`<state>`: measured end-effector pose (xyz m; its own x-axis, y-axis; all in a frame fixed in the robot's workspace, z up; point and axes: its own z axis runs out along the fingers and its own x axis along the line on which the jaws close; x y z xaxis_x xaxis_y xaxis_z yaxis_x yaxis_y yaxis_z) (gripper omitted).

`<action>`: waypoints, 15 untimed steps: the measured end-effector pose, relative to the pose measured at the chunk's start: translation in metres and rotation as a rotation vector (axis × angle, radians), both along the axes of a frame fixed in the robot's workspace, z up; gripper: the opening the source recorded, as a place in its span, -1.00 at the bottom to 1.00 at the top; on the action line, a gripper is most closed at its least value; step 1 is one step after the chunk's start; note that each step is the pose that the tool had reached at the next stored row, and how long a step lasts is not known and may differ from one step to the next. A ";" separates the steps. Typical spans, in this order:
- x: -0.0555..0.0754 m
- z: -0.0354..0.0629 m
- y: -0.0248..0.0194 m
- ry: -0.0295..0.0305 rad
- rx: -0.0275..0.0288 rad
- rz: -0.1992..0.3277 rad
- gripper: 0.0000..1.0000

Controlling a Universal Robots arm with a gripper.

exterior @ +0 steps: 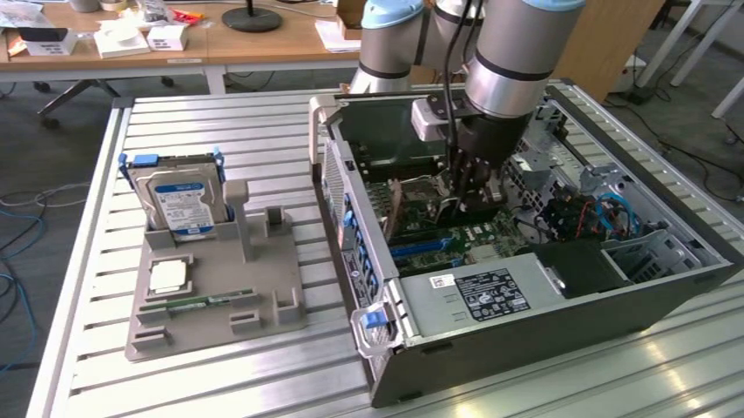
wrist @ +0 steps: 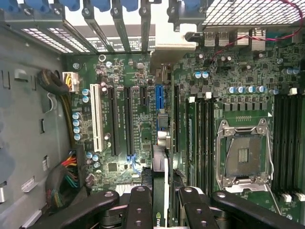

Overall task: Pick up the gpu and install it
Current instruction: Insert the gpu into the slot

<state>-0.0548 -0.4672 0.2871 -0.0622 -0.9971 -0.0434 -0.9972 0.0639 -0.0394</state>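
gpu (wrist: 159, 167) on edge, lengthwise along expansion slots (wrist: 127, 119)

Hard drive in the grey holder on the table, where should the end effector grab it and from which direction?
Probably best by its free upper part: close on the two broad flat faces of the hard drive, coming down from above. It stands on edge with its lower end sunk in the grey holder, and blue rails cover its narrow sides.
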 end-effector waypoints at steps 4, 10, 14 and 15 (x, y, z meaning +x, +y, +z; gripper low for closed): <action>0.000 -0.0004 0.0000 0.0001 -0.0003 0.000 -0.47; -0.001 -0.0007 0.0000 -0.0001 0.0001 0.000 -0.47; -0.003 -0.0007 0.0000 0.0001 -0.0001 0.000 -0.47; -0.004 -0.0007 0.0000 0.0000 -0.0001 0.000 -0.47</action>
<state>-0.0583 -0.4672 0.2863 -0.0622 -0.9971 -0.0434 -0.9972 0.0640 -0.0394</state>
